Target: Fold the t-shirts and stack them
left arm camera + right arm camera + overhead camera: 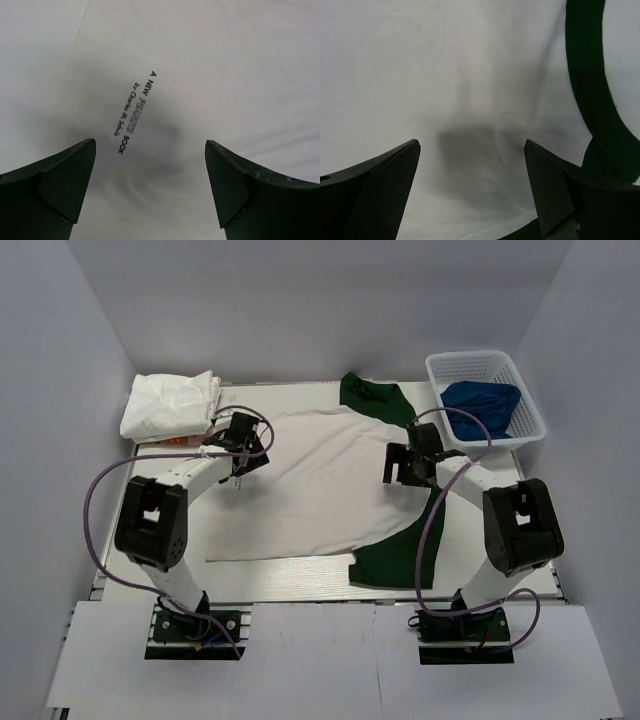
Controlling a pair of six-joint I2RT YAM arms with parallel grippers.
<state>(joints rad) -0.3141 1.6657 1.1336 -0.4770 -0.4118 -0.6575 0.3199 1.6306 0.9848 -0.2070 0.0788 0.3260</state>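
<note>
T-shirt [320, 480], white with green sleeves, lies spread mid-table beneath left gripper [150, 150] and right gripper [471, 147], both wide apart and empty. A folded bundle [170, 405] sits far-left, and a basket [478, 357] of blue cloth [482, 405] far-right.

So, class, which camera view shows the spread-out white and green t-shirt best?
Top external: the whole t-shirt lies flat, both green sleeves visible. Left wrist shows only white cloth with small printed lettering; right wrist shows white cloth and a dark green band.

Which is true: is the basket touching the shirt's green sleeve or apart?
Apart. The top view shows bare table between the basket and the green sleeve.
</note>
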